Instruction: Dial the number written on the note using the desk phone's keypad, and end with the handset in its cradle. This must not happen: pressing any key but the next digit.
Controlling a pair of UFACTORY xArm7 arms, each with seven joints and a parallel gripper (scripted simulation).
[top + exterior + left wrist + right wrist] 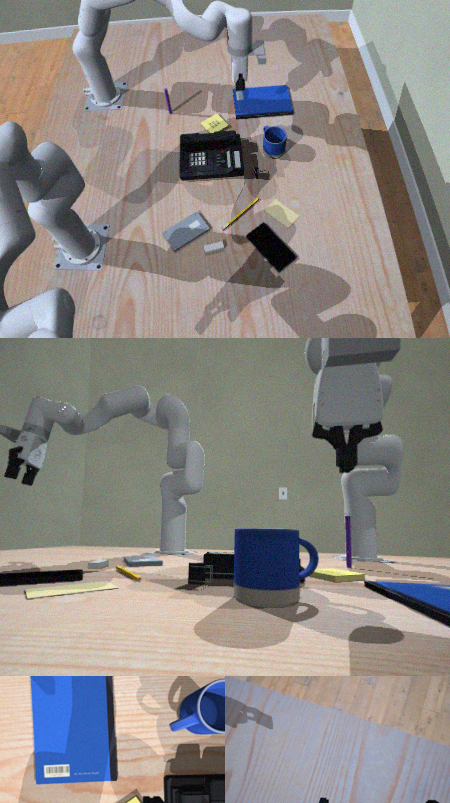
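We are viewing a pale, wood-grained worktop [165, 310] [150, 658] [14, 732] [338, 761], its reddish streaks running beneath broad grey arm shadows. Beyond its edge we are seeing a plank floor [30, 60] [394, 701], warmer in tone, while white skirting [310, 15] is edging a plain grey-green wall [410, 60] [240, 438] bearing a small white wall plate [283, 493].

On the worktop we are finding the black desk phone [215, 165] [220, 567] [195, 787], its handset [210, 140] lying along the rear of the body. The yellow note [215, 123] [335, 574] [135, 799] is lying just beside it, its digits too small for us to read. A blue mug [274, 141] [267, 563] [189, 718] is standing upright near the phone and a blue notebook [262, 100] [420, 593] [70, 732].

We are observing the left claw [240, 88] [346, 469] [152, 799] fully closed, gripping nothing, above the worktop. The right claw [20, 480] [378, 801] is hanging wide open and empty, well apart from the phone.
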